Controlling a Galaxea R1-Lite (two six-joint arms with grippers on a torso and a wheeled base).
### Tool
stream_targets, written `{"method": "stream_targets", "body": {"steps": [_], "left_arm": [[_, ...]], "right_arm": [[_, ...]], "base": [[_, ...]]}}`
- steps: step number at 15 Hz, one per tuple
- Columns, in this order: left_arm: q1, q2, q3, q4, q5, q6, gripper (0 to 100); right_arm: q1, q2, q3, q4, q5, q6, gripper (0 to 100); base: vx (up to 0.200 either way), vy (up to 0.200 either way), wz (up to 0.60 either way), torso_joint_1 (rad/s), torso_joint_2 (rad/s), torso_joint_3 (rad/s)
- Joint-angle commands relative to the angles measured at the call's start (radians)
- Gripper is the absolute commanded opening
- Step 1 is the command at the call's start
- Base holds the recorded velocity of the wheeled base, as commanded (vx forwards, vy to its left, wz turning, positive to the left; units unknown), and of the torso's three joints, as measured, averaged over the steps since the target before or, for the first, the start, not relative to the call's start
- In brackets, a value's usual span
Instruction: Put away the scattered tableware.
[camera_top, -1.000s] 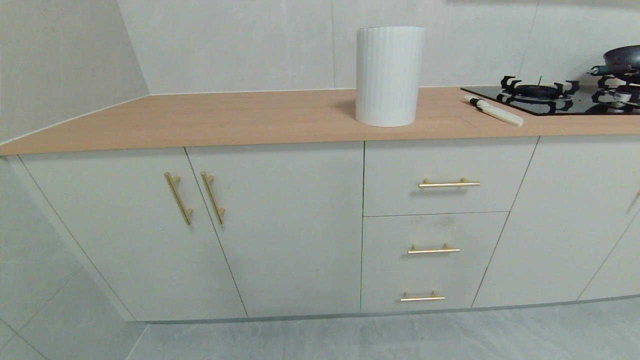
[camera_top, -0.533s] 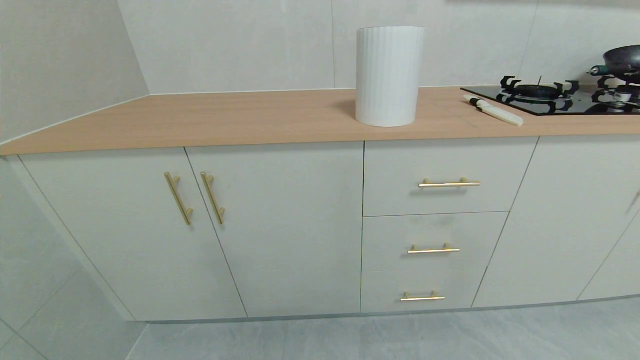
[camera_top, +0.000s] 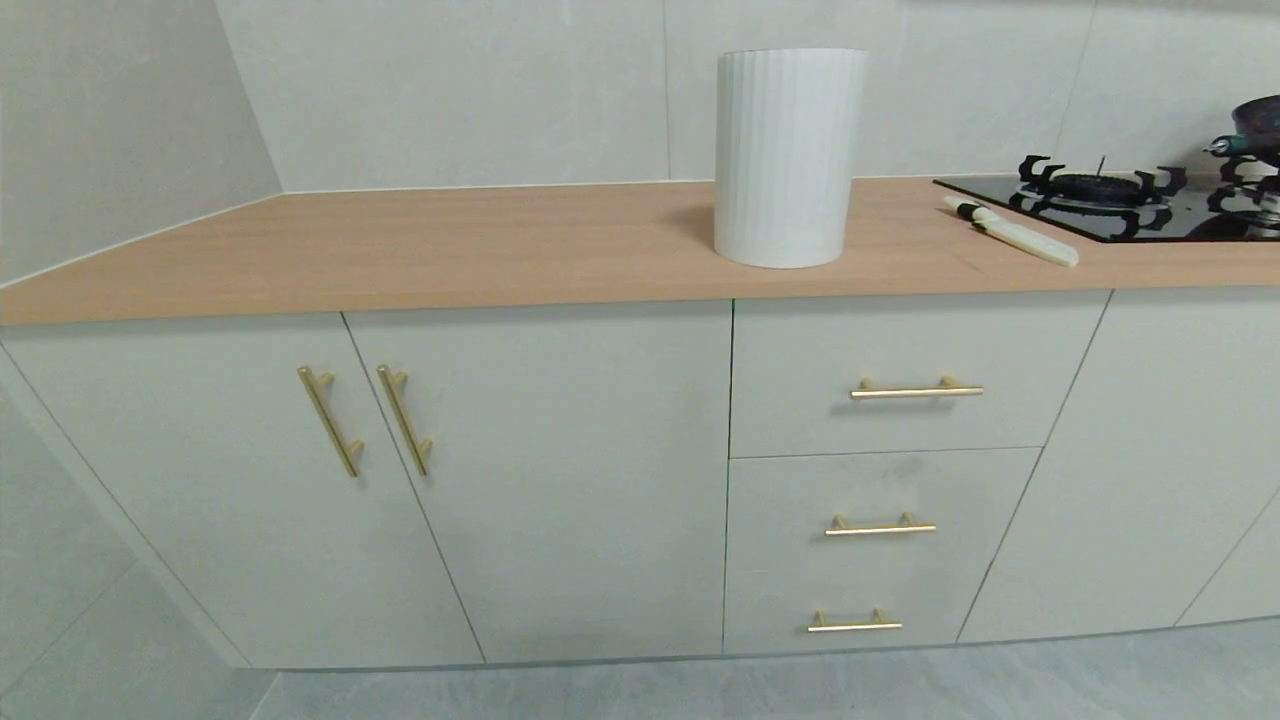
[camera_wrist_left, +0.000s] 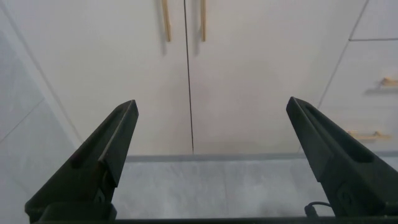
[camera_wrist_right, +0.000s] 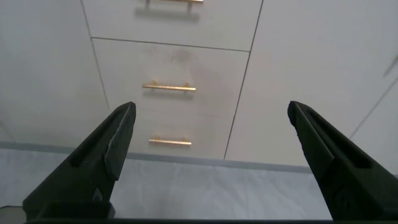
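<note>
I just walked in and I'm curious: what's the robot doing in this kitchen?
Nothing is being held yet. The left end effector and right end effector are both open and empty, low in front of the shut cabinets. A knife lies on the counter beside the stove, and a white canister stands there too.

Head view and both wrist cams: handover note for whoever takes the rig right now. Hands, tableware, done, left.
Hands: left hand open, empty, low before the double cabinet doors; right hand open, empty, low before the drawers.
Things: white knife lies on the counter beside the hob; white ribbed holder stands upright on the counter to the knife's left, apart from it.
Done: nothing stowed; doors and all three drawers shut.
Left: pick up the knife and stow it, probably in the holder or a drawer.
</note>
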Motion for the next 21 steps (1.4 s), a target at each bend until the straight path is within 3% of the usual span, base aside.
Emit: {"method": "stream_targets", "body": {"steps": [1, 15, 21], "left_arm": [[0.0, 0.001, 0.0, -0.001, 0.0, 0.0, 100], [0.0, 0.001, 0.0, -0.001, 0.0, 0.0, 100], [0.0, 0.001, 0.0, -0.001, 0.0, 0.0, 100]], "right_arm": [[0.0, 0.003, 0.0, 0.0, 0.001, 0.002, 100], [0.002, 0.003, 0.0, 0.0, -0.002, 0.003, 100], [0.002, 0.003, 0.0, 0.0, -0.002, 0.006, 100]], "base": [[0.2, 0.0, 0.0, 0.012, 0.0, 0.007], [0.2, 0.0, 0.0, 0.003, 0.0, 0.001], [0.0, 0.0, 0.0, 0.0, 0.0, 0.0]]}}
